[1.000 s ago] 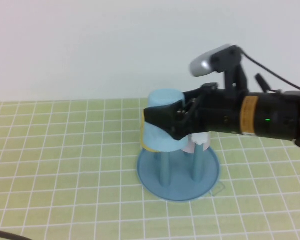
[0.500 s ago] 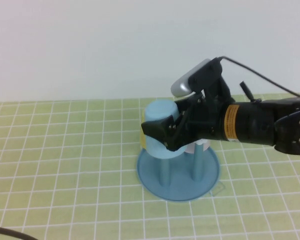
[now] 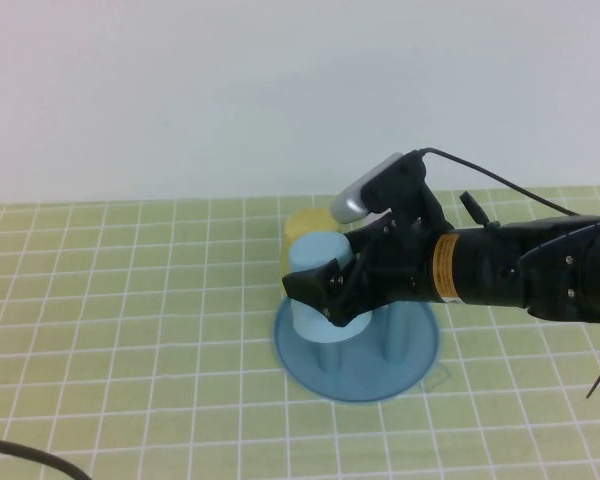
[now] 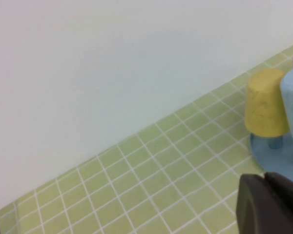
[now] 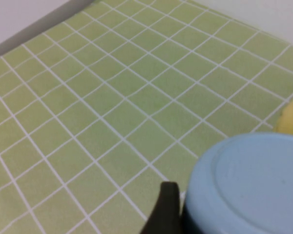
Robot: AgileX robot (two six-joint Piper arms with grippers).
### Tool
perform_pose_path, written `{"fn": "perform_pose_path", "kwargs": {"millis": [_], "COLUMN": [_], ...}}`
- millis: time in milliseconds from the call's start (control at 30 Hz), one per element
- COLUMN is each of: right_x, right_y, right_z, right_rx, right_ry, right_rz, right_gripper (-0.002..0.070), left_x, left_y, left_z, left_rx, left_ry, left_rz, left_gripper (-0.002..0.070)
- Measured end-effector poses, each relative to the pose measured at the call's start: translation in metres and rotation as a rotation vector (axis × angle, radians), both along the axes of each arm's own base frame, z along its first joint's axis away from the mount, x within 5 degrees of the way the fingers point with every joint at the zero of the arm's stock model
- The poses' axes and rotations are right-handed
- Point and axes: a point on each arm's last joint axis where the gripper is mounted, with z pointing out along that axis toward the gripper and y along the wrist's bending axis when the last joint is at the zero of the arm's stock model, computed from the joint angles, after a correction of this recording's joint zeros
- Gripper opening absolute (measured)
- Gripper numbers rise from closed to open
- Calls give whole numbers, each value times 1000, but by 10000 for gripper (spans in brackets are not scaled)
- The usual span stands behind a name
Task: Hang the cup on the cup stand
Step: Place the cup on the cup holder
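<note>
Right gripper (image 3: 332, 292) sits at the light blue cup (image 3: 313, 262), fingers spread about as wide as the cup, one dark fingertip (image 5: 167, 207) just beside the cup's upturned base. Whether the pads actually touch the wall cannot be told from these views.

The cup is inverted and upright, directly in front of the right gripper, over a near peg (image 3: 330, 352) of the teal cup stand (image 3: 420, 352). It appears seated on that peg (judgement; the peg top is hidden inside the cup). A yellow cup (image 3: 307, 224) hangs inverted just beyond the blue one, on the far side from the gripper.

Left gripper (image 4: 271, 204) is clenched shut, empty, parked well apart from the stand, out of the high view.

Step in hand, as I read it: letting go and backing off. To do it well:
- confirm both fingers are clear of the cup wall before moving;
- retreat straight back along the arm's own axis, no sideways sweep, so the light cup is not tipped off its peg;
- avoid brushing the bare peg (image 3: 390, 338) under the wrist.

Surface: green mat (image 3: 130, 300) with white grid lines, flat. A plain white wall (image 3: 180, 90) stands behind it.
</note>
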Motion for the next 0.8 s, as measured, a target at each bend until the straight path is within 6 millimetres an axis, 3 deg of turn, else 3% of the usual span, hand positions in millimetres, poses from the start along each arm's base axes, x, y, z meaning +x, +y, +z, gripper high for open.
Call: {"fn": "perform_pose_path", "kwargs": {"millis": [167, 500, 633, 800], "right_x": [0, -2, -9, -27], "right_y": [0, -1, -5, -14], "right_z": [1, 9, 33, 80], "right_rx": [4, -7, -3, 45], "right_ry": [-1, -33, -106, -206], "right_rz": [1, 20, 44, 60], "right_gripper": [682, 660, 556, 307], "left_x": [0, 0, -1, -10], "left_y": [-1, -1, 0, 11], "left_z": [1, 1, 1, 1], "left_rx": [-50, -82, -121, -289], "left_ry": [2, 13, 33, 91], "left_rz": [2, 7, 23, 113], "left_gripper": [0, 0, 0, 0]}}
